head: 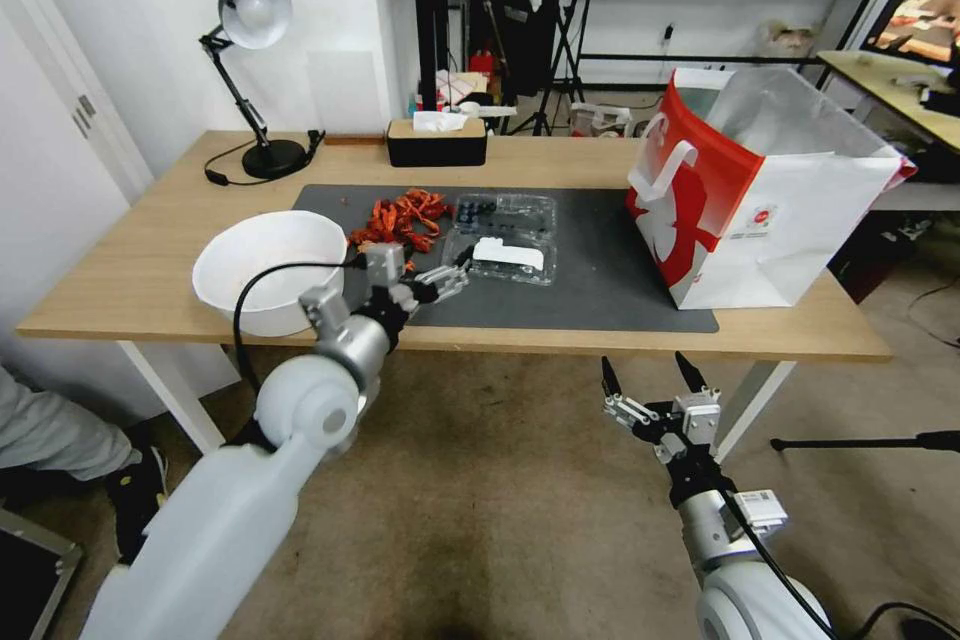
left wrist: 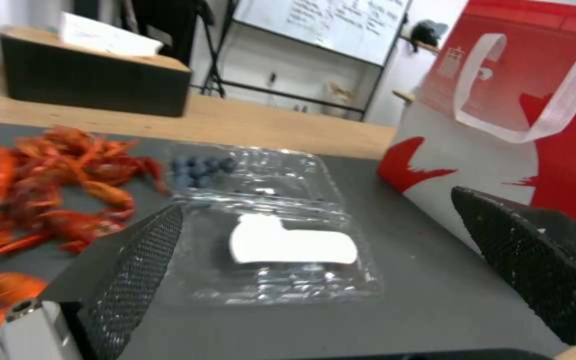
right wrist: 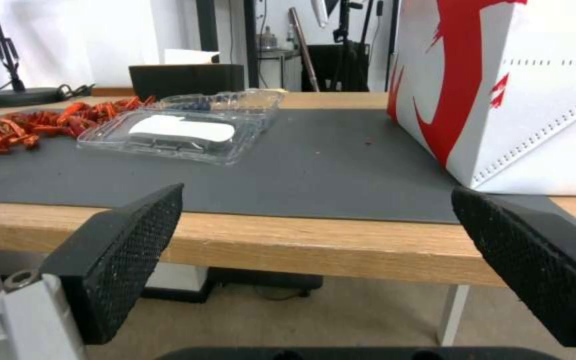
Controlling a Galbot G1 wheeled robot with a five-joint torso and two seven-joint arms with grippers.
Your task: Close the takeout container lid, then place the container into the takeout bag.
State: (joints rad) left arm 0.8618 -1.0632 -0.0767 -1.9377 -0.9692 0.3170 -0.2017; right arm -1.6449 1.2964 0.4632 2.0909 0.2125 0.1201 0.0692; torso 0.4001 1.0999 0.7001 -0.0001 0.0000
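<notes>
The takeout container (head: 503, 233) lies open on the dark mat (head: 600, 280). Its base with dark blueberries (left wrist: 198, 167) is the far half. The lid (head: 505, 256), clear with a white label (left wrist: 291, 245), lies flat as the near half. My left gripper (head: 461, 274) is open just left of the lid, near the mat's front, with its fingers (left wrist: 138, 270) wide of the lid in the left wrist view. The takeout bag (head: 760, 190), red and white, stands open at the right. My right gripper (head: 650, 372) is open just in front of the table's front edge, facing the container (right wrist: 188, 127) and the bag (right wrist: 521, 90).
A large white bowl (head: 270, 270) sits at the left, close to my left arm. Red crayfish (head: 405, 218) lie in a pile left of the container. A black tissue box (head: 436, 142) and a desk lamp (head: 250, 70) stand at the back.
</notes>
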